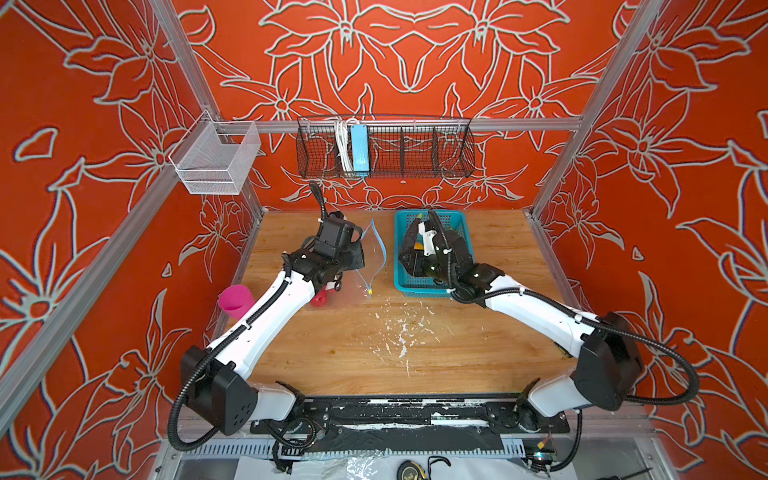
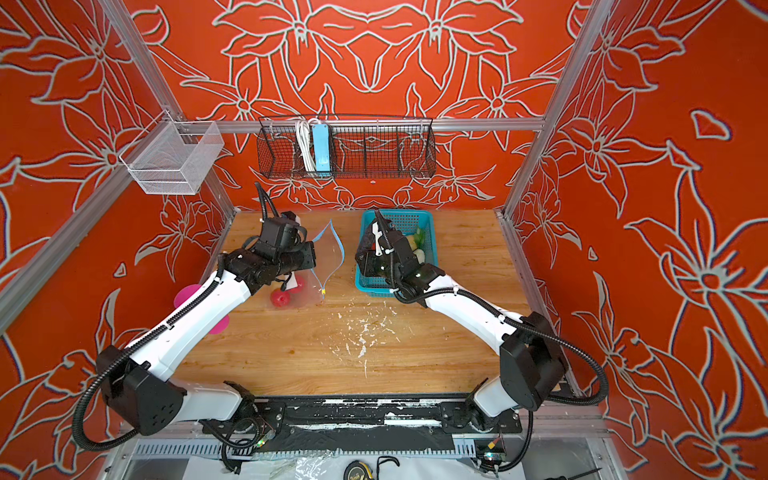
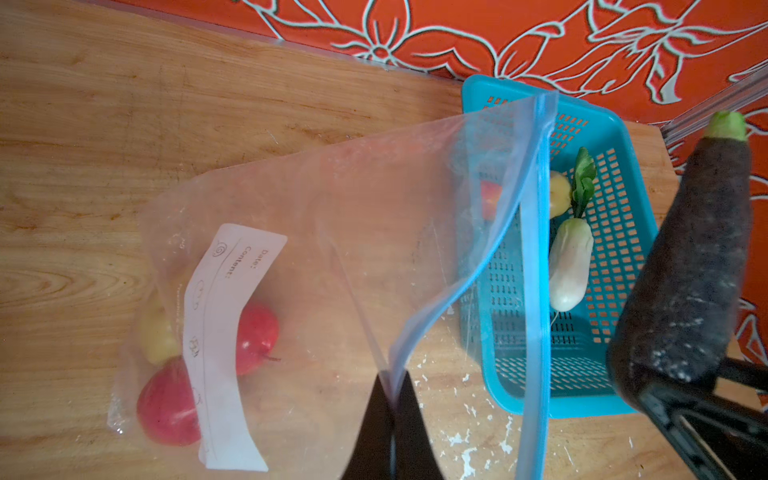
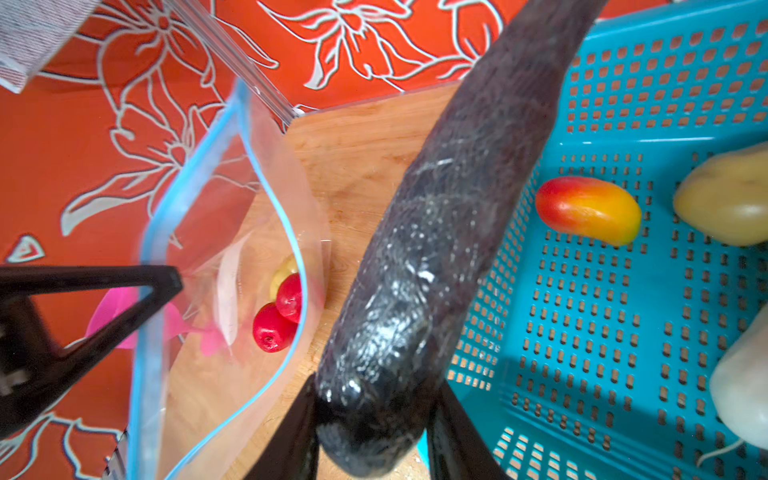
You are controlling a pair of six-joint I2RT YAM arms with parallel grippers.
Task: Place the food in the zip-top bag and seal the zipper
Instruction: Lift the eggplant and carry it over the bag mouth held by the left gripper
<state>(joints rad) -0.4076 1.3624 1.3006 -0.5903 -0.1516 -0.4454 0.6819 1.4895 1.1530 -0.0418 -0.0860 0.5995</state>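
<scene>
The clear zip-top bag (image 3: 332, 232) lies on the wooden table with its mouth held up and open. My left gripper (image 3: 392, 386) is shut on the upper lip, just behind the blue zipper (image 3: 536, 249). Its yellowish slider (image 1: 369, 292) sits at the near end. Inside the bag lie two red apples (image 3: 255, 336) and a tan potato (image 3: 156, 336). My right gripper (image 4: 376, 388) is shut on the dark eggplant (image 4: 449, 232), lifted above the basket's edge next to the bag mouth. A white radish (image 3: 569, 266), a potato (image 4: 727, 195) and a red-yellow fruit (image 4: 588, 210) rest in the basket.
The teal perforated basket (image 1: 419, 289) stands right of the bag, toward the back of the table. A pink cup (image 1: 235, 301) sits at the left table edge beside my left arm. A black wire rack (image 1: 386, 149) and a white mesh bin (image 1: 216, 160) hang on the frame.
</scene>
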